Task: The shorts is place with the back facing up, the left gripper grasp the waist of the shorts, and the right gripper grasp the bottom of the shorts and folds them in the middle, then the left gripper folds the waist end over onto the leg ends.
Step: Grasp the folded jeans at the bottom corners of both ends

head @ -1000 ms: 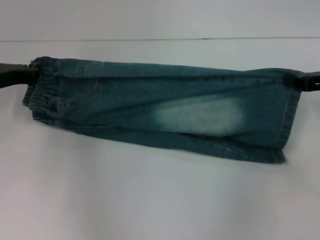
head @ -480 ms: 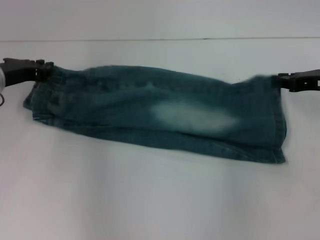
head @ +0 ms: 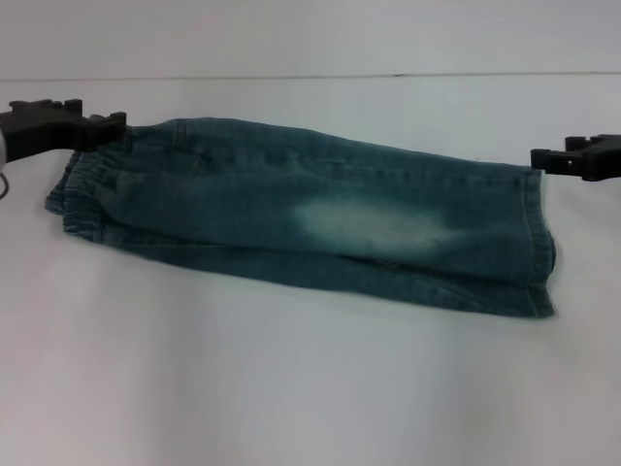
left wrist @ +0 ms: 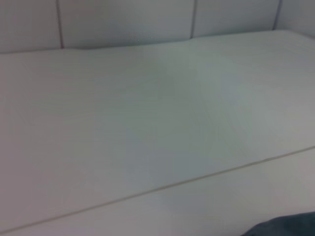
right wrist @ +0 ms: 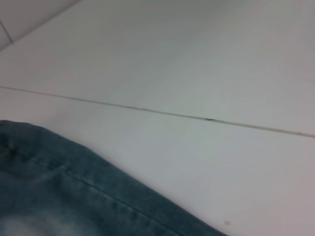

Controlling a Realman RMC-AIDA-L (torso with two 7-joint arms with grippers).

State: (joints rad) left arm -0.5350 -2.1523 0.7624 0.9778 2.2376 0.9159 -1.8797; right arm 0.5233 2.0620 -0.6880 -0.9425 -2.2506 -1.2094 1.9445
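left gripper [head: 114,120]: arm cut off at the frame edge
right gripper [head: 537,158]: same deal, arm cropped
shorts [head: 310,214]: folded, pockets and print hidden underneath

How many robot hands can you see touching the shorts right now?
2. The left hand is at the waist corner of the shorts; the right hand is at the far corner of the leg ends. Actual grip isn't clear.

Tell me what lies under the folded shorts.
The shorts lie on the white table, folded lengthwise, with a lower denim layer peeking out along the near edge. Whatever the top layer covers, pockets or print included, is hidden.
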